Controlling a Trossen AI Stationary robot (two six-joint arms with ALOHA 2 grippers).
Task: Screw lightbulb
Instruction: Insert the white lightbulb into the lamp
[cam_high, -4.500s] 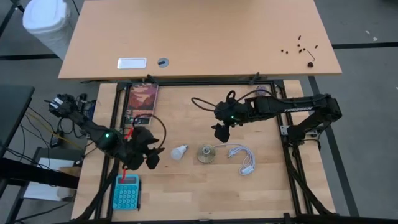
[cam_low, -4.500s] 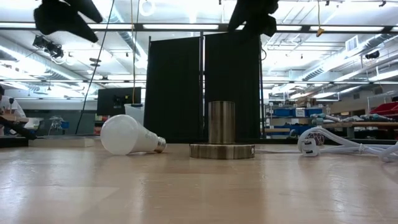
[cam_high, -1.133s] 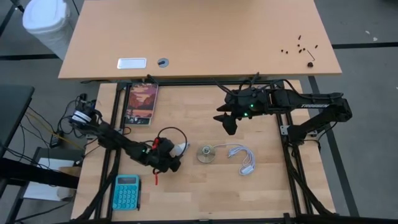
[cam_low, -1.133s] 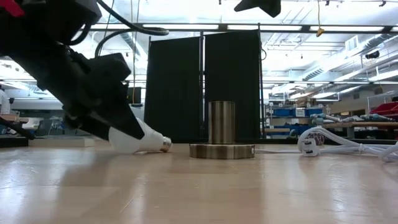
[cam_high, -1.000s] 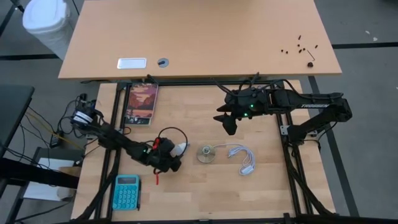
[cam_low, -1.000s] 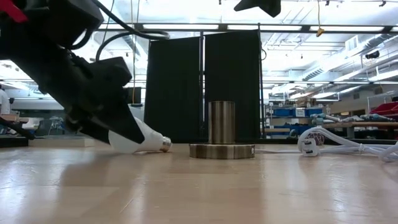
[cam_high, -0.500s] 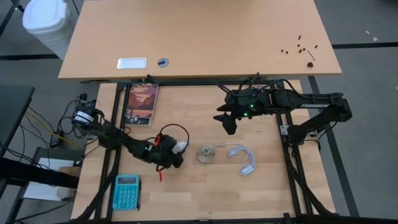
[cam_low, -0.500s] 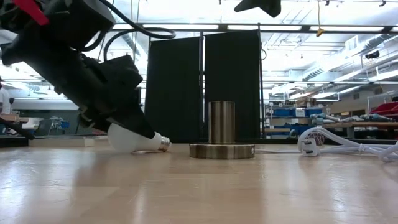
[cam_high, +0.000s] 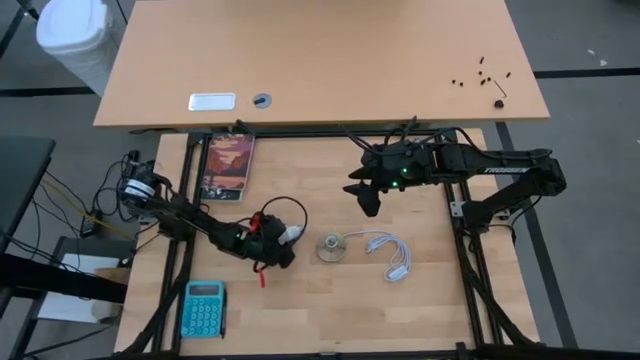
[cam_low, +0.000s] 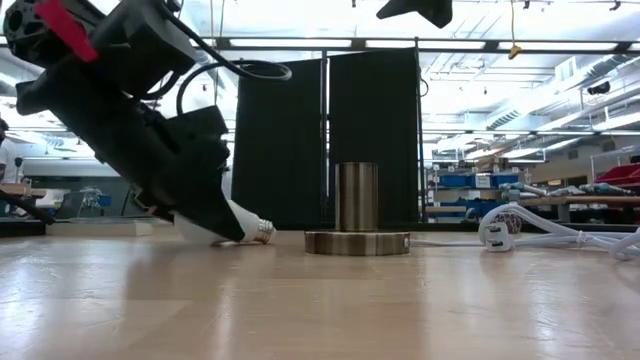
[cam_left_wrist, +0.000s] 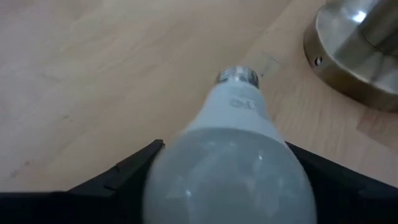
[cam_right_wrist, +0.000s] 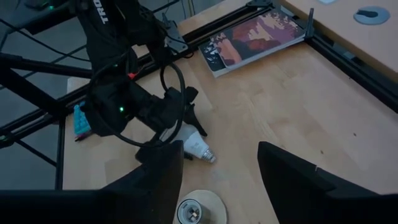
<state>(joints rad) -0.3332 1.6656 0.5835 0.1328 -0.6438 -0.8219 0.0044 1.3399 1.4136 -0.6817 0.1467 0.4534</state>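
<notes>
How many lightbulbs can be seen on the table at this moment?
1. The lightbulb lies on its side on the wooden table, between the fingers of the left gripper, left of the metal socket. I see no other bulb.

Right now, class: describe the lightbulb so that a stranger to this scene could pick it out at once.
On the slatted wooden table, find the left gripper low near the middle. The lightbulb lies on its side between its fingers, just left of the round metal socket. It alone is white and frosted with a silvery screw base.
</notes>
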